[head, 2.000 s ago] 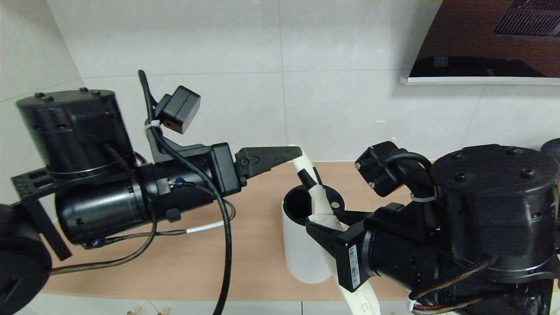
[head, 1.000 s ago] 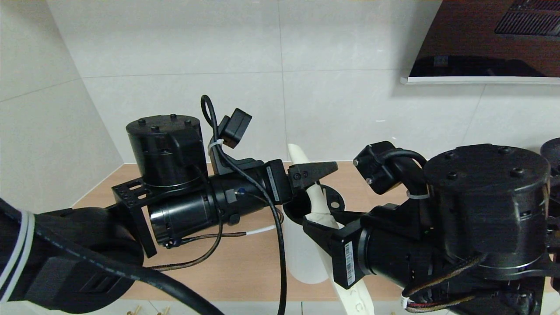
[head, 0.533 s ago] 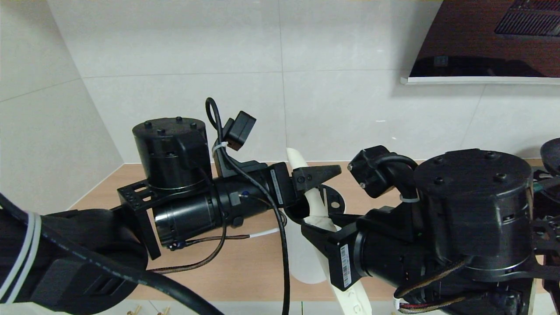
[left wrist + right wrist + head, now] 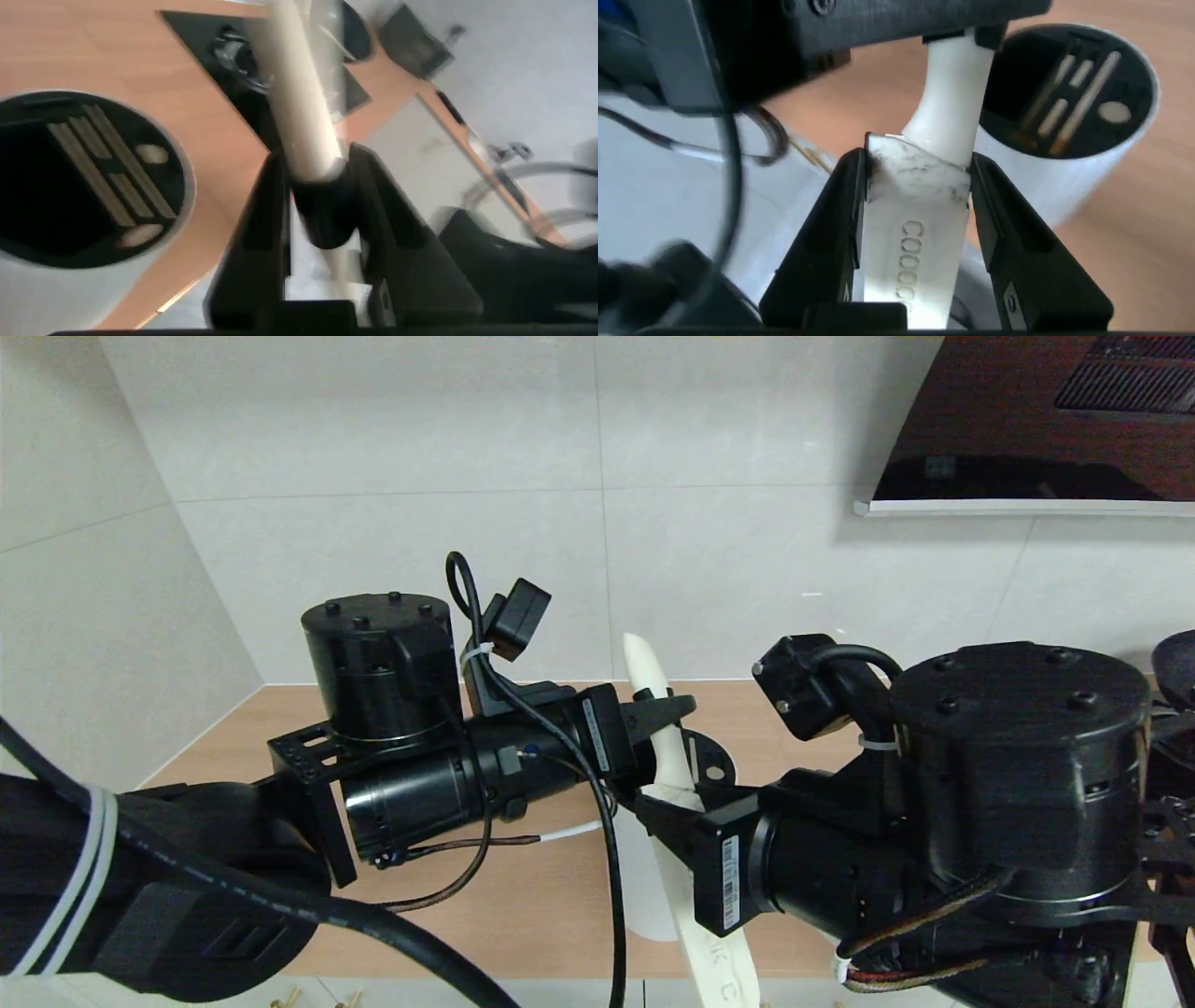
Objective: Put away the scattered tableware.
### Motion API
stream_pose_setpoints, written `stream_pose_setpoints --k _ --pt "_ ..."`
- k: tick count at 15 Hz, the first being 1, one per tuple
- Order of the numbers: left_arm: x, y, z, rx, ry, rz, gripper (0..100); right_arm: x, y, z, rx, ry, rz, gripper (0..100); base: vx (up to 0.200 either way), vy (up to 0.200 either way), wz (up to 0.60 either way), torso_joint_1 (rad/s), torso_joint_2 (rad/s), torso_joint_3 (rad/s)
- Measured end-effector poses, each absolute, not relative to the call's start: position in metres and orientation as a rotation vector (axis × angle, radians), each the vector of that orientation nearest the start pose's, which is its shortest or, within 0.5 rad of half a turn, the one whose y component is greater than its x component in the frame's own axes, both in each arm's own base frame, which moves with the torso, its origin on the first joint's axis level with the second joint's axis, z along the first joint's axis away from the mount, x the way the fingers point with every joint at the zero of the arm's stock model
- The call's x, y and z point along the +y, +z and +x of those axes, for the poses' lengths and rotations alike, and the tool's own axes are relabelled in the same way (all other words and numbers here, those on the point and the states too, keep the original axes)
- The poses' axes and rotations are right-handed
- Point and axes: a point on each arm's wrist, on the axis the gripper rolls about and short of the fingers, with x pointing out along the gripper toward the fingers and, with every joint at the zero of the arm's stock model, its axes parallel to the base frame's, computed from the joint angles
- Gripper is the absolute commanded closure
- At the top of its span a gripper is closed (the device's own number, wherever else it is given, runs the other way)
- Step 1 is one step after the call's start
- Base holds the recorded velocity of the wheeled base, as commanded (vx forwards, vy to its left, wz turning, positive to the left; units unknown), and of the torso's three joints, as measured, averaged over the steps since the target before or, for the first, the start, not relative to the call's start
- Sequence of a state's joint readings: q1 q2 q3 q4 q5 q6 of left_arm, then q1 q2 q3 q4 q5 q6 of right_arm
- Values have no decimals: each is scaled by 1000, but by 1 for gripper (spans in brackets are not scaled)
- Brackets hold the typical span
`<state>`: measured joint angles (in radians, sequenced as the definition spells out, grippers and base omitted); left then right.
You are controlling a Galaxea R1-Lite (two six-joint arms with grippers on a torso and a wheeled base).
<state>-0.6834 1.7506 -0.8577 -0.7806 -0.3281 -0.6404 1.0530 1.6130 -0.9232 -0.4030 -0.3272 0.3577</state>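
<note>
Inspector: Status check, from our left side across. What do we have at the left gripper?

Operator: We read the left gripper (image 4: 674,707) as clamped on the slim handle of the white utensil (image 4: 644,672). In the left wrist view its fingers sit tight against both sides of the handle.

Inspector: Position of the utensil?

Operator: We carry it in the air, tilted, handle end up. It hangs close to the mouth of the holder (image 4: 1083,168) but outside it, in no slot.

Inspector: Holder condition?

Operator: We see it standing upright on the wooden counter (image 4: 523,905). Nothing sits in the slots of its black top yet.

Inspector: Right gripper?

Operator: We have the right gripper (image 4: 920,173) closed on the broad flat end of the same utensil, one finger on each edge. Both tools therefore grip one piece.

Inspector: Remaining work?

Operator: We judge this piece to be mid-transfer and not yet stowed. One gripper has to release, and the other has to line the utensil up over a free slot and lower it in. We cannot tell whether more tableware waits on the counter, because our arms cover much of it.
</note>
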Motion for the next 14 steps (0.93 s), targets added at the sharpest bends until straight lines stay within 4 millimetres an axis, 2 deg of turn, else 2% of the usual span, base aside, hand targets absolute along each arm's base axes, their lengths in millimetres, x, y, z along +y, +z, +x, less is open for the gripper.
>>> stream_pose_setpoints --k 8,9,14 --pt "-208 200 245 401 -923 -570 100 250 220 153 336 660 165 100 0 0 0 0 0 0" --pt "-208 201 245 395 -922 -571 100 250 220 153 336 659 165 0 0 0 0 0 0 0" --pt "-204 210 242 367 -925 -575 100 248 220 155 336 650 165 0 0 0 0 0 0 0"
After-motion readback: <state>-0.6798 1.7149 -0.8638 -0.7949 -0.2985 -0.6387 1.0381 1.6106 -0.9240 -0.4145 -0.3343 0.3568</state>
